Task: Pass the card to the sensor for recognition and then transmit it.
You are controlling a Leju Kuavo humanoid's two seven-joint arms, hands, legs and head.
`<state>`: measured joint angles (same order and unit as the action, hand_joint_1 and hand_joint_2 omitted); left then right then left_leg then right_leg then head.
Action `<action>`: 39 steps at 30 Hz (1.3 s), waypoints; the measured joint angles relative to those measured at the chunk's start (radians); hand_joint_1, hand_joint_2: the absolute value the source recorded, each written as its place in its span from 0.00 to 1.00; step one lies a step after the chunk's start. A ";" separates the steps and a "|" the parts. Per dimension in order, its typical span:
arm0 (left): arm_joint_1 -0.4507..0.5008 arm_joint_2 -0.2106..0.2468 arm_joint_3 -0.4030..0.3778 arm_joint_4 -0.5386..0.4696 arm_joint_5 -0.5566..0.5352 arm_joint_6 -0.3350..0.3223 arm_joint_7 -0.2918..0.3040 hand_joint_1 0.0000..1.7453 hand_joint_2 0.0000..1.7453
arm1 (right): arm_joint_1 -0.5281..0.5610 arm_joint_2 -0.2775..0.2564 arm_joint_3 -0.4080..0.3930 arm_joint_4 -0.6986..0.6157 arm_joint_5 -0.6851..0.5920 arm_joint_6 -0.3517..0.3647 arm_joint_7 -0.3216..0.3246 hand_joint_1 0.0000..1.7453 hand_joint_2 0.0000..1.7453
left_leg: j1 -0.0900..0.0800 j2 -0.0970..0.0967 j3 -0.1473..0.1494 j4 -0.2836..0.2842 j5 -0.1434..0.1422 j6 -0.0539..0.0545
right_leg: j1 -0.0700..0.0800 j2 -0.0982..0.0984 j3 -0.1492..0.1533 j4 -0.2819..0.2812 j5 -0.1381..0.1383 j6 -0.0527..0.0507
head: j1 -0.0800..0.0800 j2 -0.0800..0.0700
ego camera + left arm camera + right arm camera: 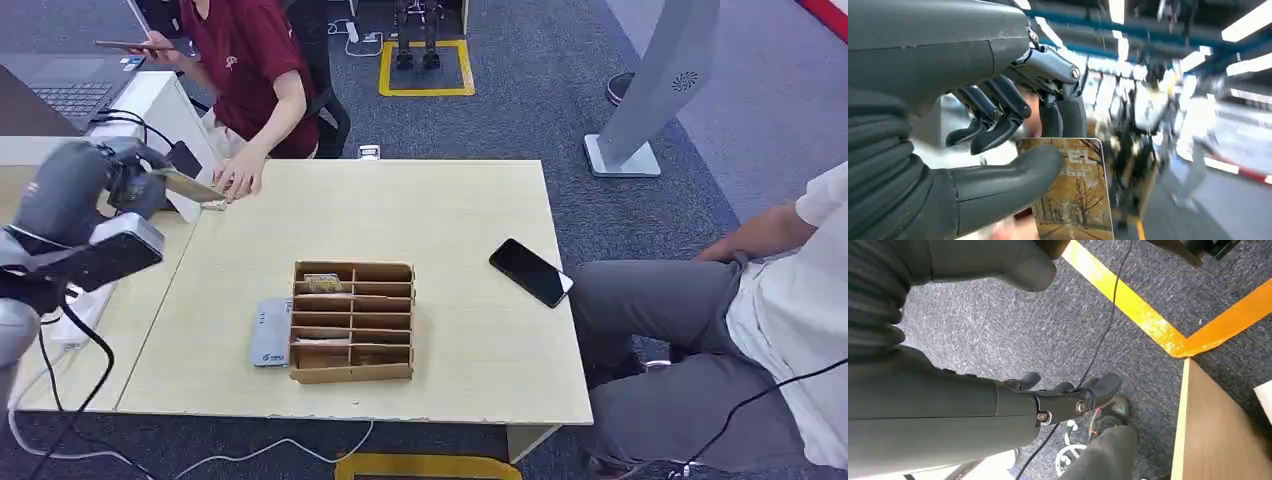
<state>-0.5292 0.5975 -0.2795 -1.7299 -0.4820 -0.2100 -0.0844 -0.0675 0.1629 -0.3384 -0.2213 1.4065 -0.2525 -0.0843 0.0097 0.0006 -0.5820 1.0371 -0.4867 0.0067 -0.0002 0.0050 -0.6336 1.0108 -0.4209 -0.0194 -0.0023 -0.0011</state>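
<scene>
My left hand (135, 188) is raised over the table's far left corner. It pinches a card (190, 187) between thumb and fingers and holds it out flat. In the left wrist view the card (1073, 195) carries a picture of autumn trees, with my thumb (1013, 172) pressed on its face. A person in a red shirt (250, 60) has a hand (238, 176) at the card's far end, seemingly touching it. The grey card sensor (271, 332) lies on the table against the left side of a cardboard organizer (352, 320). My right hand (1063, 400) hangs over carpet beside the table, holding nothing.
A black phone (531, 272) lies on the wooden table (420, 205) towards its right edge. A second person (760, 300) sits close to the table's right side. A laptop (60, 85) stands on the desk at far left. Cables trail past the table's front left.
</scene>
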 joint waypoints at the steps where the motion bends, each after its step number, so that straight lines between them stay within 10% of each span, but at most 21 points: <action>1: -0.038 0.017 0.018 -0.011 0.021 -0.021 0.014 1.00 1.00 | 0.000 0.000 0.000 0.000 0.000 0.001 0.000 0.00 1.00 | 0.000 0.000 0.001 0.000 0.000 0.000 | 0.000 0.000 0.000 0.000 0.000 0.000 | 0.000 0.000; 6: -0.242 0.088 0.070 -0.024 0.109 -0.129 0.084 1.00 1.00 | 0.000 0.000 0.000 0.000 0.000 0.003 0.000 0.00 1.00 | 0.000 0.000 0.001 0.000 0.001 -0.001 | 0.000 0.001 0.000 0.000 0.000 0.000 | 0.000 0.000; 15: -0.276 0.114 0.078 -0.026 0.071 -0.096 0.119 1.00 1.00 | -0.001 0.000 0.000 0.000 0.001 0.005 0.000 0.00 1.00 | 0.000 0.000 0.000 0.000 0.001 -0.001 | 0.000 0.000 0.000 0.000 0.000 0.000 | 0.000 0.000; 19: -0.247 0.108 0.078 0.005 -0.104 -0.011 0.139 1.00 1.00 | -0.002 0.000 0.000 0.000 0.003 0.001 0.000 0.00 1.00 | 0.000 0.000 0.001 0.000 0.001 -0.001 | 0.000 0.000 0.000 -0.001 0.000 0.000 | 0.000 0.000; 27: -0.248 -0.047 0.012 0.370 -0.760 0.260 0.263 1.00 1.00 | -0.018 0.000 0.022 0.000 0.023 0.030 0.020 0.00 1.00 | 0.000 0.000 0.001 0.000 0.003 -0.001 | 0.000 0.000 0.000 -0.001 0.004 0.000 | 0.000 0.000; 39: -0.314 -0.237 -0.037 0.711 -0.831 0.300 0.263 1.00 1.00 | -0.026 0.003 0.046 0.000 0.023 0.040 0.030 0.00 1.00 | -0.001 0.000 0.000 0.001 0.003 -0.001 | 0.000 0.002 -0.001 -0.001 0.004 0.000 | 0.000 0.000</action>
<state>-0.8435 0.3608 -0.3162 -1.0192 -1.3134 0.0900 0.1789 -0.0932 0.1659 -0.2922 -0.2213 1.4298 -0.2121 -0.0538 0.0090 0.0010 -0.5821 1.0381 -0.4837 0.0054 -0.0006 0.0072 -0.6344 1.0095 -0.4165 -0.0199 -0.0019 -0.0011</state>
